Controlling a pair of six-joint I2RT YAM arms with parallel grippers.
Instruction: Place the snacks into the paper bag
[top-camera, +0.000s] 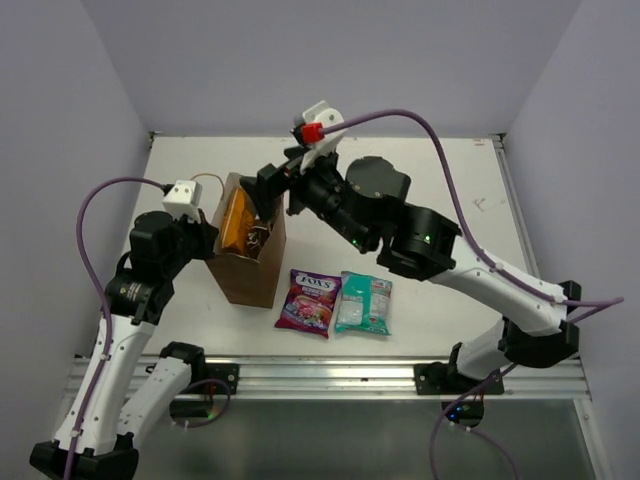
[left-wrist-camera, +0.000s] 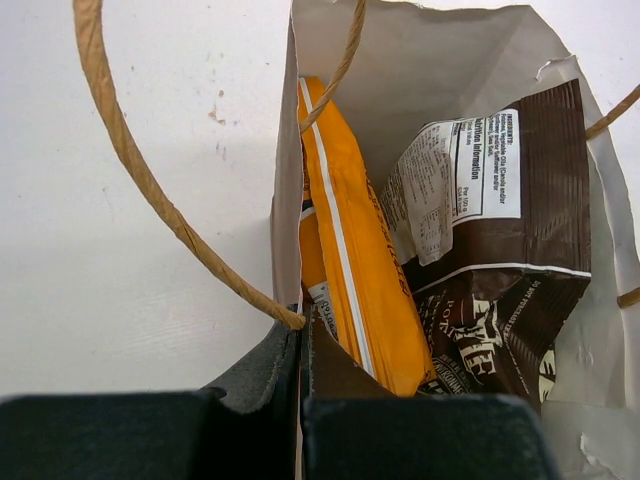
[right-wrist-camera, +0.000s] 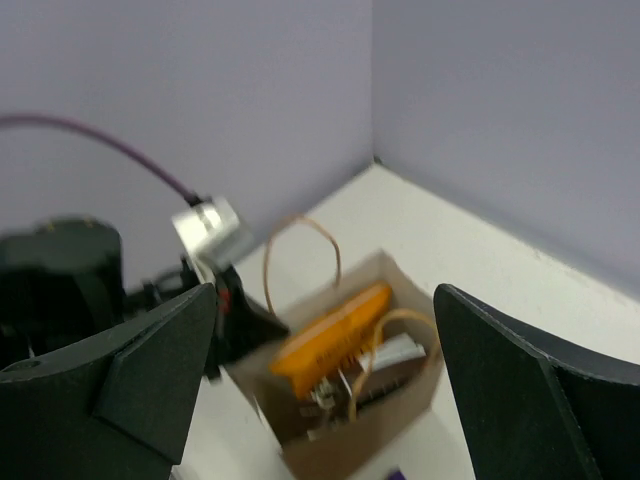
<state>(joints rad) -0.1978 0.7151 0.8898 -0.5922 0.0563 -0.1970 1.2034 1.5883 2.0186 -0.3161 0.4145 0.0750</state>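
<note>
From above, the right end effector (top-camera: 268, 190) hovers over the paper bag (top-camera: 245, 275); the purple Fox's candy bag (top-camera: 309, 301) and teal-white packet (top-camera: 363, 302) lie on the surface (top-camera: 450, 190) back toward its base, so fetching one looks next. Left wrist: the left end effector (left-wrist-camera: 300, 345) is clamped on the bag's wall, with the orange Kettle chip bag (left-wrist-camera: 350, 250) and dark brown chip bag (left-wrist-camera: 500, 260) inside just ahead. Right wrist: the right end effector stands wide apart and empty, the bag's mouth below.

table (top-camera: 450, 190): white, matte
bag (top-camera: 245, 272): upright, left of centre
Fox's pack (top-camera: 309, 301): flat, just right of bag
teal packet (top-camera: 363, 302): flat, just beside Fox's pack
</note>
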